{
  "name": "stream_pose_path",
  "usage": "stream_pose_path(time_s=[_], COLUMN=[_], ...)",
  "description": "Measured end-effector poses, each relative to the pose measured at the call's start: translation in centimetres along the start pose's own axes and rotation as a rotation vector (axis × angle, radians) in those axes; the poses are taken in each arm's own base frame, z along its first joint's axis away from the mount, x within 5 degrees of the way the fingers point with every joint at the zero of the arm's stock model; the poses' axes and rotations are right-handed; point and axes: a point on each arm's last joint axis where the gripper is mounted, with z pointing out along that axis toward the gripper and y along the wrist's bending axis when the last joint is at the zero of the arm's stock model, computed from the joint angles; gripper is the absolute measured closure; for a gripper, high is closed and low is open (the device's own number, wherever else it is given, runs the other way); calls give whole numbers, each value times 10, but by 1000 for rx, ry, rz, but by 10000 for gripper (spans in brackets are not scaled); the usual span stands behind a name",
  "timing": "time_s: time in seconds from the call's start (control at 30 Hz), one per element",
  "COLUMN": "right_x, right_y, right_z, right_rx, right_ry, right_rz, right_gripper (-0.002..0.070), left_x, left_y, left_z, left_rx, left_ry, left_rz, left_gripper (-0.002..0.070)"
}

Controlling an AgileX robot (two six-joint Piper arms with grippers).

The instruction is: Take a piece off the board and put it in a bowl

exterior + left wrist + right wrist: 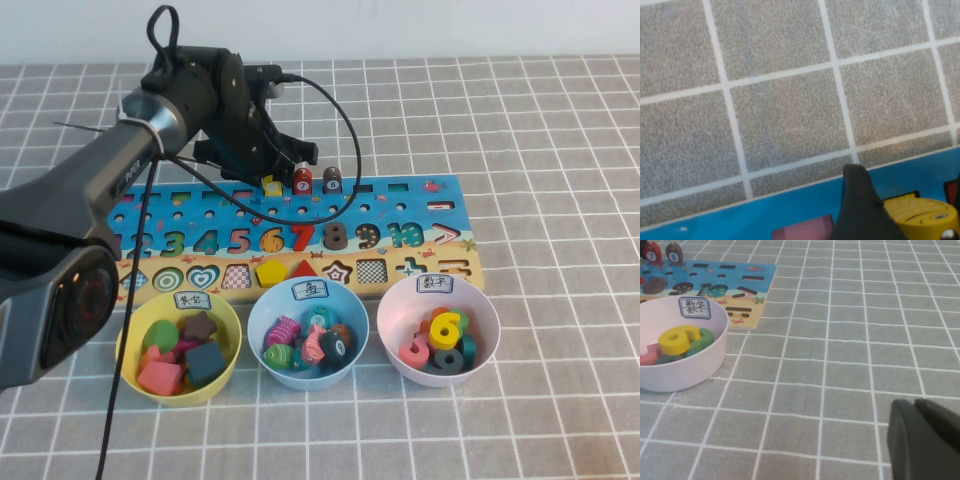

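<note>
While the left pincer (276, 172) sits low over the far edge of the board (420, 215), its fingers bracket the yellow piece (271, 185), which stands upright on the board beside the red block (303, 180); can't tell if they're clamped yet. Risk: a finger clips the red block or the grip is shallow, dropping the piece short of the light blue bowl (262, 312). Right pincer (922, 440) hovers over bare table (850, 365), fingers together.

Board behind three bowls on the grey gridded surface (560, 150)

The long flat blue puzzle board (420, 200) lies behind the light blue round plastic bowl (262, 312), which sits between a yellow bowl (228, 310) and a pale pink bowl (392, 305).
</note>
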Motion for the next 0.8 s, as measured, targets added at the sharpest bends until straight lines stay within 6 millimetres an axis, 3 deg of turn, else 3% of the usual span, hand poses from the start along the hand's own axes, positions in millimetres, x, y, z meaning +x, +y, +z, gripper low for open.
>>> stream_pose_path(time_s=[0.3,0.53,0.8], right_x=[0,0,0], right_y=[0,0,0], right_z=[0,0,0], right_rx=[0,0,0], right_ry=[0,0,0], right_rz=[0,0,0], right_gripper=[694,694,694], left_x=[0,1,1], left_y=[0,0,1], left_z=[0,0,0], left_rx=[-3,-5,-6], left_ry=[4,9,11], left_rz=[-1,1,2], left_gripper=[333,405,440])
